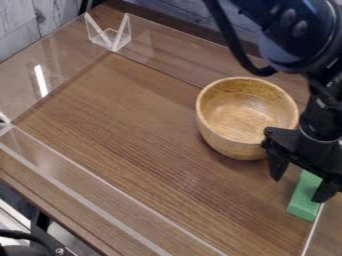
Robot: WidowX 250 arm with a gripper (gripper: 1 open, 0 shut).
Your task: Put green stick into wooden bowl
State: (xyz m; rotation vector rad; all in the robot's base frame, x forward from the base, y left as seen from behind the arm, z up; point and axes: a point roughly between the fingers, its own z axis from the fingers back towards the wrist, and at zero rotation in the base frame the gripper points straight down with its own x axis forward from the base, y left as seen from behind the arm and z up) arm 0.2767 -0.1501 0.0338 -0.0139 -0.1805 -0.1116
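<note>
The green stick point(310, 198) lies flat on the table near the right front corner, its far end hidden behind the gripper. My black gripper point(303, 172) hangs straight over it with its fingers spread, open, one finger point(278, 163) left of the stick and the other at the right edge of the view. Nothing is held. The wooden bowl point(246, 116) stands empty just behind and to the left of the gripper, its near rim close to the left finger.
A clear acrylic wall point(80, 62) borders the wooden table point(120, 130) on the left, back and front. A clear bracket point(108, 33) stands at the far left corner. The black arm point(287, 35) reaches in from the upper right.
</note>
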